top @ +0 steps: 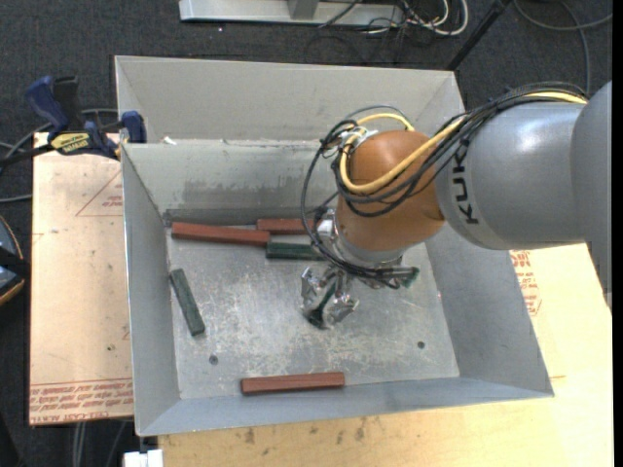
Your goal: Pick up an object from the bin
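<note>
The bin is dull grey metal, its floor scuffed and scratched. The orange wrist cover looks smooth and glossy. At six o'clock, the red-brown bar appears matt.

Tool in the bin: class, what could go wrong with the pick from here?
1. The tool seems low, with a dark green stick at its fingers; closing here could grab it.
2. Another piece, a dark green stick, lies close by two red sticks at the back; a sideways move might shove them instead of grasping one.
</note>
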